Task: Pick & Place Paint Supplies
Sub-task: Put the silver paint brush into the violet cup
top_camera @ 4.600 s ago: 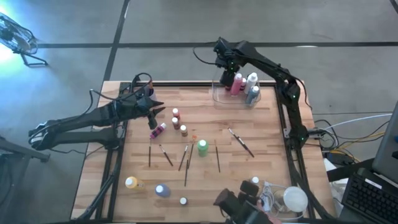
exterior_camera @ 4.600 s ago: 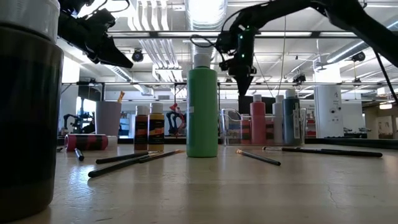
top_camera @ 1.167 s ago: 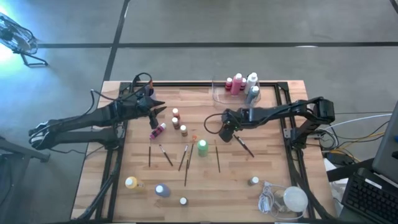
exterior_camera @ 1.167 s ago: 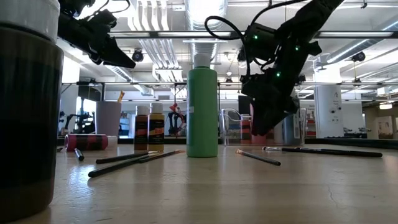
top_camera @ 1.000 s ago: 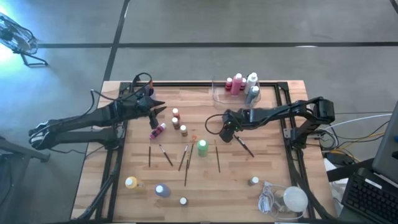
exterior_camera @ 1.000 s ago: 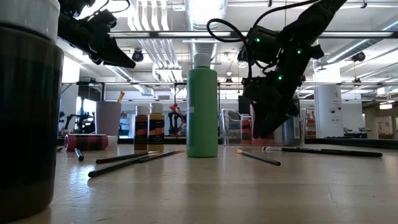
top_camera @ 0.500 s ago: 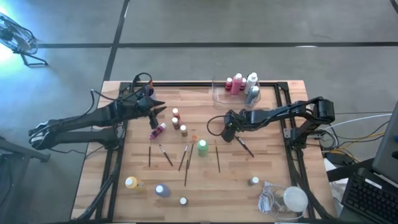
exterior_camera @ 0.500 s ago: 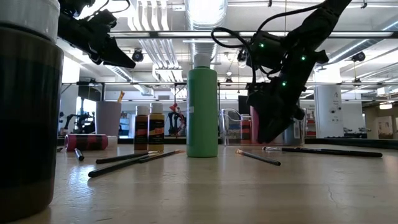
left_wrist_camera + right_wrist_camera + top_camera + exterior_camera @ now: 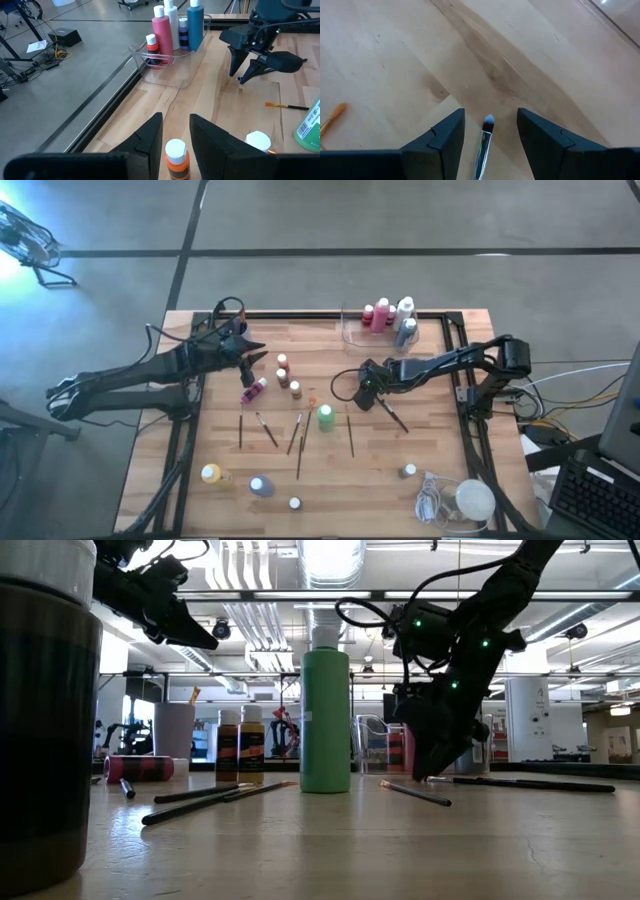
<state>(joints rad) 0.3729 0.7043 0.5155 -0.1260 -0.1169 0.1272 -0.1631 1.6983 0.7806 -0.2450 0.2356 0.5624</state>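
So my right gripper was spread open right over a paintbrush, whose pale tip poked up between my fingers without touching either. That brush lay on the bare wood of the table just right of the green bottle. I'd call this the brush-grab step: next I needed to drop the last bit and pinch the thin handle squarely, or it'd roll away. Compared with a second earlier I'd sunk lower and slid a bit toward the brush end. Further off, my left gripper hung parted above the small white-capped orange bottle, holding nothing. At the far edge the clear tray already had a few bottles.
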